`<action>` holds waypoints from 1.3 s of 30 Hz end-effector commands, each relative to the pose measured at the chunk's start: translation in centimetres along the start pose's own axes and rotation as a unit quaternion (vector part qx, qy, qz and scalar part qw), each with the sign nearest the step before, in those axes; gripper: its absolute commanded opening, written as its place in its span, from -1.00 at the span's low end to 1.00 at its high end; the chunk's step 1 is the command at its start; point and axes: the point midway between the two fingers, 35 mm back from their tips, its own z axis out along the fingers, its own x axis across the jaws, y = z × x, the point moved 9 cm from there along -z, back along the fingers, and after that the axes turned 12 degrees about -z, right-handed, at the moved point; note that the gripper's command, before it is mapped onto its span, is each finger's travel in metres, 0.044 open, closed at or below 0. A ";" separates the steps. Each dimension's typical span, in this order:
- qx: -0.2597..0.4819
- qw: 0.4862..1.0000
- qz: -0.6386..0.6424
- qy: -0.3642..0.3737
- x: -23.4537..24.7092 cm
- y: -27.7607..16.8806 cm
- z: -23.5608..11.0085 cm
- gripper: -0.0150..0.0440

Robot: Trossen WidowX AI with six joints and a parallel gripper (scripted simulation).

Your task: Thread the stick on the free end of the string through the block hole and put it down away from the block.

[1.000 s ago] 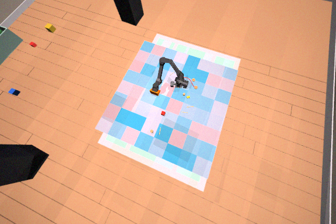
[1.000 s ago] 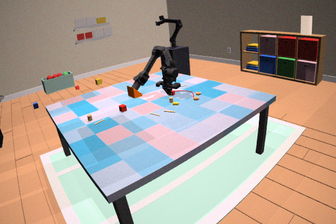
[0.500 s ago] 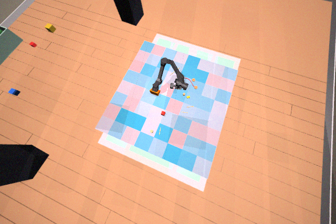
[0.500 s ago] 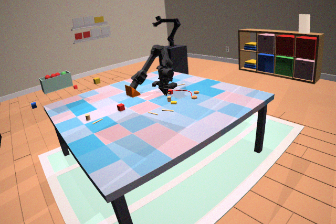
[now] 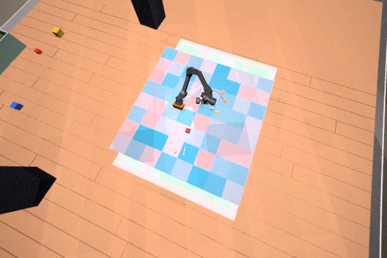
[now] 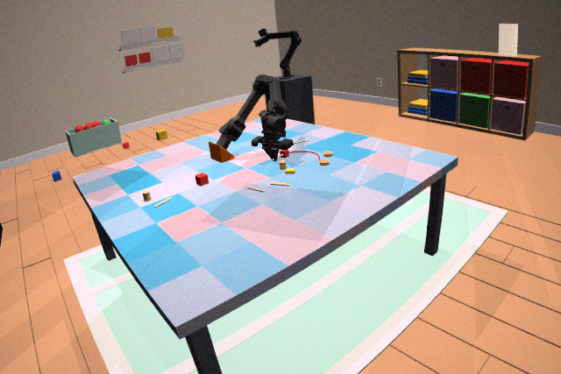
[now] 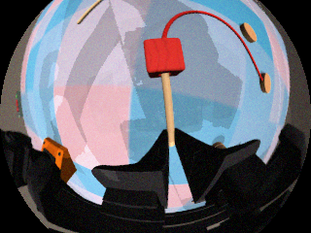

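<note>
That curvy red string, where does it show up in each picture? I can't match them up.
Top: the red string is a short arc just right of the arm, near the picture's middle.
Exterior: it loops rightward from the red block, just above the picture's centre.
Wrist: it arcs from the block's top across to the right edge.
Shared landmark: the round button at the string's far end shows in all three.

The arm (image 5: 191, 77) stands on an orange base (image 5: 178, 105) on the checkered table (image 5: 150, 138). Its gripper (image 5: 204, 100) lies right of the base. A red string (image 5: 218, 94) curves from beside the gripper to a round button (image 5: 225, 100). A second button (image 5: 222, 92) lies just above it. A red cube (image 5: 187, 130) sits below the base.
</note>
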 end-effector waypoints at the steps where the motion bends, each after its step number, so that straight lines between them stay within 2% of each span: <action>1: 0.001 1.000 0.002 0.001 0.3 -0.5 0.0 -0.49; 39: 0.004 0.998 0.056 -0.005 1.4 -4.3 -0.3 -0.49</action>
